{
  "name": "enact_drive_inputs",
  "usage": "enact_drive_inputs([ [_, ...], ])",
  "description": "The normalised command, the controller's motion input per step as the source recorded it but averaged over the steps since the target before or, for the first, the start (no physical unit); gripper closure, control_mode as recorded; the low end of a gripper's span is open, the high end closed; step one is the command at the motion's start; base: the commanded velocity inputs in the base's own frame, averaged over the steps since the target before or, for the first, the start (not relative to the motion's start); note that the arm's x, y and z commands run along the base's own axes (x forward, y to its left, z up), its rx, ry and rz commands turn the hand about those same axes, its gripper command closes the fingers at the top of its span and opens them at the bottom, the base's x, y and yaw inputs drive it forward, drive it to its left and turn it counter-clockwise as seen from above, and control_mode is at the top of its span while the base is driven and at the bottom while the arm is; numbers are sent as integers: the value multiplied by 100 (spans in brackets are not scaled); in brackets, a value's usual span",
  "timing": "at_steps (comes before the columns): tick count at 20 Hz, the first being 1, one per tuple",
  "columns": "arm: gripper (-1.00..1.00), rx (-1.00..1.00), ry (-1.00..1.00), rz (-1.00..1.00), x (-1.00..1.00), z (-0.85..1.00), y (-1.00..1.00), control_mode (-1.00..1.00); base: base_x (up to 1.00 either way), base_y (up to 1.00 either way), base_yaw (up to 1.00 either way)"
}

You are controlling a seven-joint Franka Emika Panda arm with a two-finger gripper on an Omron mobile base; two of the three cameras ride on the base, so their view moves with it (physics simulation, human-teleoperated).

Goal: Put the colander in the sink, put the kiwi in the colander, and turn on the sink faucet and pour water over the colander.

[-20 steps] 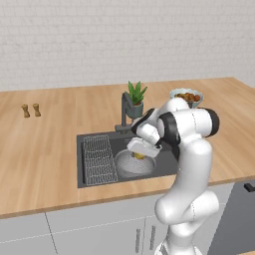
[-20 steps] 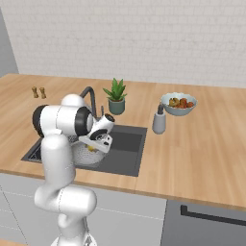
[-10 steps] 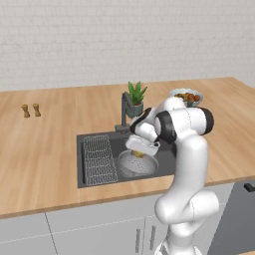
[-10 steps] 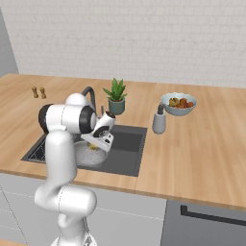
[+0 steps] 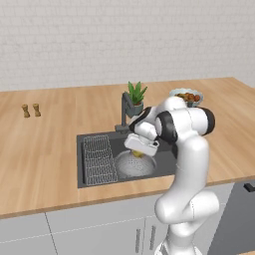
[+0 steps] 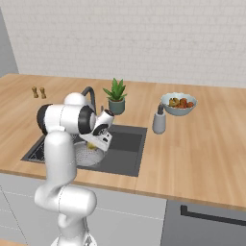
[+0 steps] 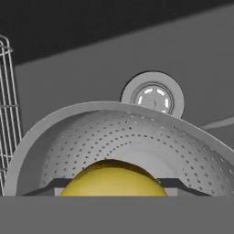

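Kiwi (image 7: pixel 113 179) is gripped between the closed-in fingers of the tool (image 5: pixel 138 153), just above the colander (image 7: pixel 123 141) in the sink (image 5: pixel 164 149). It is judged light, smooth and bruisable; hold across its middle is best kept gentle.

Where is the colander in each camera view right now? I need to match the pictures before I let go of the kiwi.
Left base view: the colander sits in the sink, right of the wire rack, just below the gripper.
Right base view: the colander lies in the sink's left part, partly behind the arm.
Hand view: the colander spans the lower half, kiwi in front.
Shared landmark: the sink.
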Motion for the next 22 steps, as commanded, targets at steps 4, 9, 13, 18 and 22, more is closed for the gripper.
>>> enact_drive_inputs([
  [4,-100,0,0,0,-50,-1,1,-100,0,0,0],
  [9,-100,0,0,-1,-41,0,0,-100,0,0,0],
  [13,-100,0,0,-1,-14,30,-3,-100,0,0,0],
  [18,-100,0,0,0,-13,66,-23,-100,0,0,0],
  [22,-100,0,-6,11,-17,63,-28,-100,0,0,0],
])
